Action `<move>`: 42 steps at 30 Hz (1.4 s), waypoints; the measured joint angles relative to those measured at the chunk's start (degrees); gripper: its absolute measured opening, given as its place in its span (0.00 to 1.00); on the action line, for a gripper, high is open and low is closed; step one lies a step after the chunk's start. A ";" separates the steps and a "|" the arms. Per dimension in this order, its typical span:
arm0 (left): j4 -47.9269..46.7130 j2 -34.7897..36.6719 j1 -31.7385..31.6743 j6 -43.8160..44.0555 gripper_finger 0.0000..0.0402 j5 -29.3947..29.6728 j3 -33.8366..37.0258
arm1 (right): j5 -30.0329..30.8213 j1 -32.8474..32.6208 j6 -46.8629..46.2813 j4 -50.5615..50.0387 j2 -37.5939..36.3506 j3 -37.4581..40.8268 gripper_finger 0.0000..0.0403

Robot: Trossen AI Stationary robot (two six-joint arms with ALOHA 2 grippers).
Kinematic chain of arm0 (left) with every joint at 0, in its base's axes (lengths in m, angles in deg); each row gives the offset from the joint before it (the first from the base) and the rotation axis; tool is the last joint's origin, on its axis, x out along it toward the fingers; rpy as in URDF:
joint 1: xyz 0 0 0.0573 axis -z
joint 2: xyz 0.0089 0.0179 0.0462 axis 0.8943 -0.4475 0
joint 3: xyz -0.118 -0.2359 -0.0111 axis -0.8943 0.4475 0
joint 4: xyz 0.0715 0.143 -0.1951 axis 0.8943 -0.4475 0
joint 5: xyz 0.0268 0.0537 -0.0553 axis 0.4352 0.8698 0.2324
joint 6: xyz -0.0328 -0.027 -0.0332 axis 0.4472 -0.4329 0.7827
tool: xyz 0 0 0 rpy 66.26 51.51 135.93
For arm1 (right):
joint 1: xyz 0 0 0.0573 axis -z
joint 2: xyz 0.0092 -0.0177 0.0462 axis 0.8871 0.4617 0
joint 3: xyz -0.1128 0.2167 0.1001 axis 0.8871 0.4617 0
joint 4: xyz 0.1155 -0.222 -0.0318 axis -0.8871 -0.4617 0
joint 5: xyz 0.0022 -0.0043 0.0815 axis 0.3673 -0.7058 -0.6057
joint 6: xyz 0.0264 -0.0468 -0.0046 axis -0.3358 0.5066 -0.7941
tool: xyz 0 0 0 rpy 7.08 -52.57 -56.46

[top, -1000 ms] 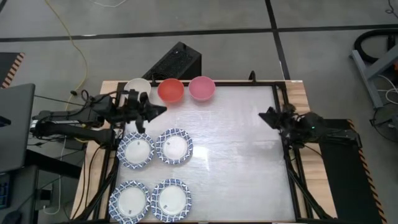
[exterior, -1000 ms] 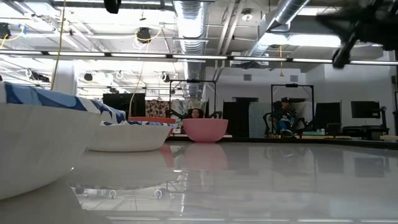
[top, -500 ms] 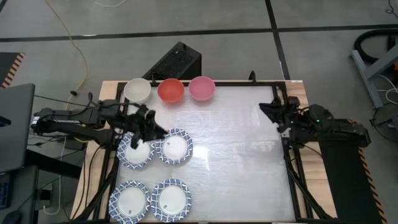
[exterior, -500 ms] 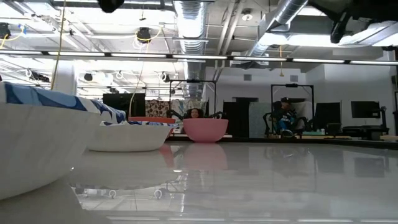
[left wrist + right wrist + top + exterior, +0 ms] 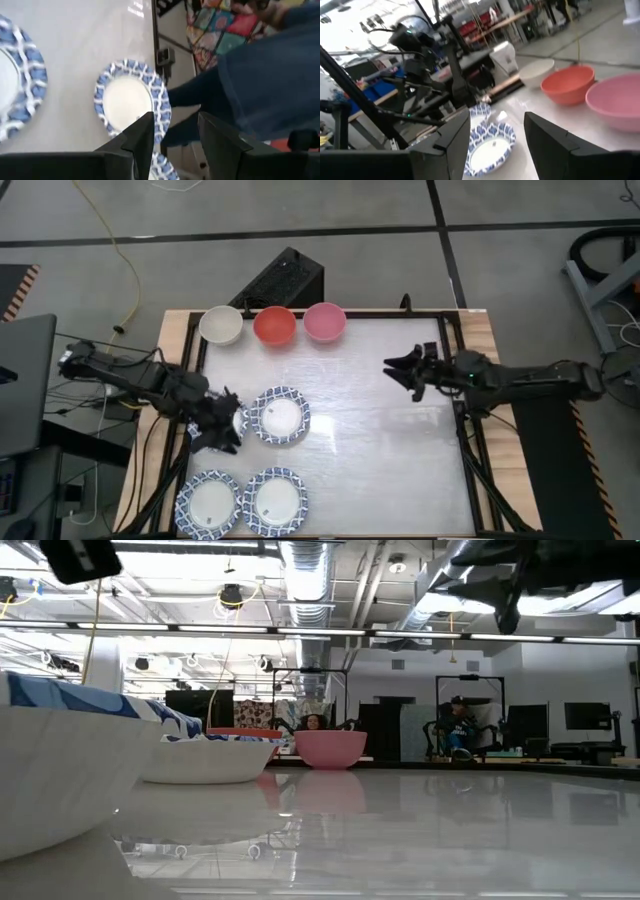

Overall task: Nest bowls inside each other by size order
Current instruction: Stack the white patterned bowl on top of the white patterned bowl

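Three small bowls stand in a row at the table's far edge: cream-white [image 5: 221, 325], red [image 5: 274, 325] and pink [image 5: 324, 321]. Blue-and-white patterned bowls sit at the left: one [image 5: 280, 415], one partly covered [image 5: 238, 420], and two near the front [image 5: 210, 502] [image 5: 274, 500]. My left gripper [image 5: 222, 432] hangs open over the covered bowl, and its wrist view shows a patterned bowl [image 5: 131, 102] ahead of the open fingers. My right gripper [image 5: 398, 369] is open above the bare right half of the table, pointing at the bowls [image 5: 490, 145].
A black frame rail [image 5: 452, 380] runs along the table's right side. A black box [image 5: 285, 280] sits beyond the far edge. A person in blue clothing [image 5: 270, 85] stands past the table's edge. The middle and right of the white tabletop [image 5: 370, 440] carry no objects.
My left gripper has swung from beside the cream-white bowl toward the near edge, sinking and tipping, and now hangs over the far-left patterned bowl. My right arm has stretched out from the right edge toward the table's middle. No bowl has moved.
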 joint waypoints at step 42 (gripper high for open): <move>-6.99 -21.97 24.11 0.83 0.35 12.34 6.22 | -0.04 -0.83 -3.68 2.96 6.74 -0.07 0.51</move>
